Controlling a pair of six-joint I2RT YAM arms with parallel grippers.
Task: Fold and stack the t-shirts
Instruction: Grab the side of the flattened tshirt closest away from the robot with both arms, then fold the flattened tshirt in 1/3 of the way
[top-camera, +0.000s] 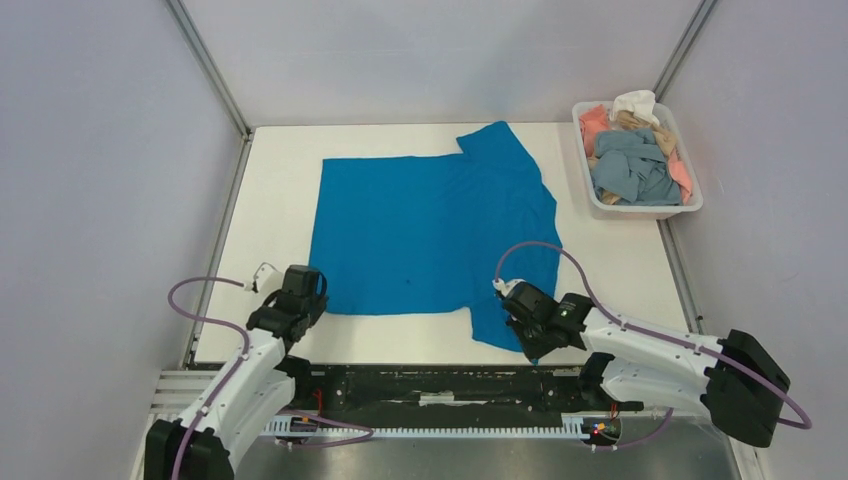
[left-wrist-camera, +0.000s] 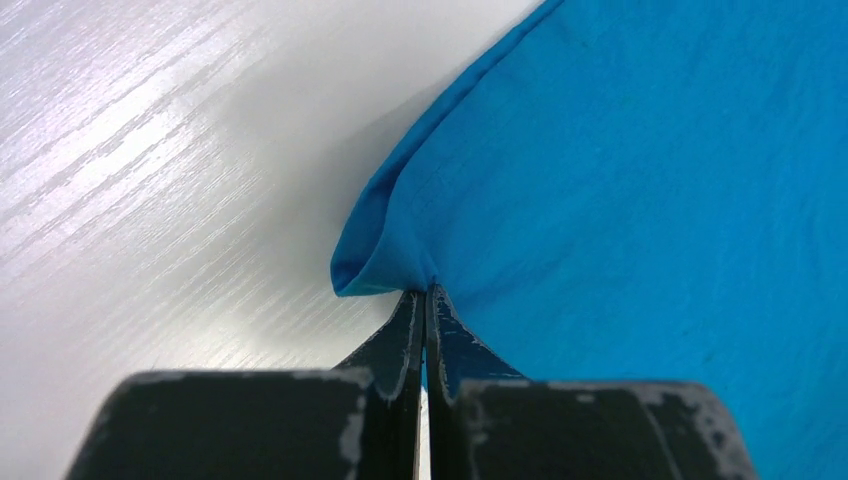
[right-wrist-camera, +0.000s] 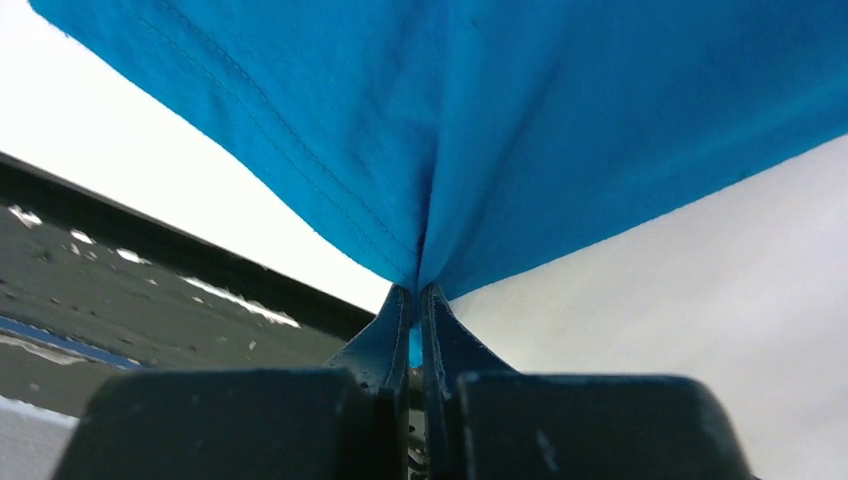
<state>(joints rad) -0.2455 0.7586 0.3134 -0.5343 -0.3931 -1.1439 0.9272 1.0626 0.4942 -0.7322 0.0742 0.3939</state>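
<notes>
A bright blue t-shirt (top-camera: 430, 225) lies spread flat on the white table. My left gripper (top-camera: 312, 298) is shut on its near left corner; the pinched fold (left-wrist-camera: 385, 262) shows just ahead of the closed fingertips (left-wrist-camera: 428, 295). My right gripper (top-camera: 512, 318) is shut on the near sleeve's hem, whose cloth (right-wrist-camera: 440, 150) bunches into the closed fingertips (right-wrist-camera: 420, 290). Grey-blue (top-camera: 630, 165), salmon pink (top-camera: 594, 122), tan (top-camera: 640, 122) and white (top-camera: 634, 103) shirts lie crumpled in the tray at the back right.
The white plastic tray (top-camera: 648, 208) stands at the far right against the enclosure wall. The table's near edge and the black rail (top-camera: 430, 385) lie just on the near side of both grippers. Grey walls close in left, right and back.
</notes>
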